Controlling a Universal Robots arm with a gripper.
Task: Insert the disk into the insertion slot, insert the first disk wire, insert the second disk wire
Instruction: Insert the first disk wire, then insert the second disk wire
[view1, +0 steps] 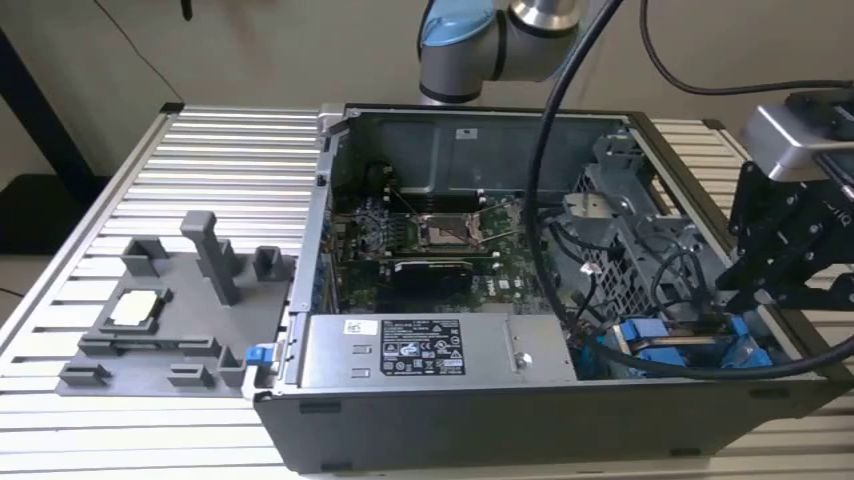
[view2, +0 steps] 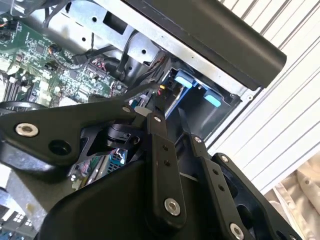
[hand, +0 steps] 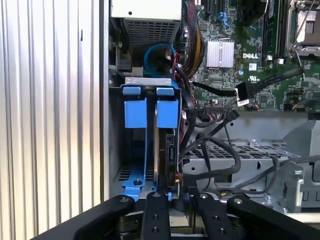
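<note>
The disk (hand: 161, 150) stands on edge in its blue carrier (hand: 167, 113), seated inside the insertion slot of the dark metal drive cage (hand: 116, 150). A second blue carrier (hand: 135, 113) sits beside it. In the exterior view the carriers (view1: 654, 352) show at the case's near corner, on that view's right. My gripper (hand: 176, 196) is at the disk's near end, part open and empty, beside a small dark disk wire connector (hand: 176, 179) with red wires. The second wrist view shows the gripper (view2: 169, 104) with that connector (view2: 161, 90) at its tip. In the exterior view the gripper (view1: 731, 312) reaches down into the case corner.
A grey labelled power-supply box (view1: 400, 350) lies along the case's front. The motherboard (view1: 427, 240) fills the case floor. Loose black cables (hand: 210, 160) run beside the cage. A grey fixture tray (view1: 160, 320) sits on the slatted table (view1: 200, 150) at the exterior view's left.
</note>
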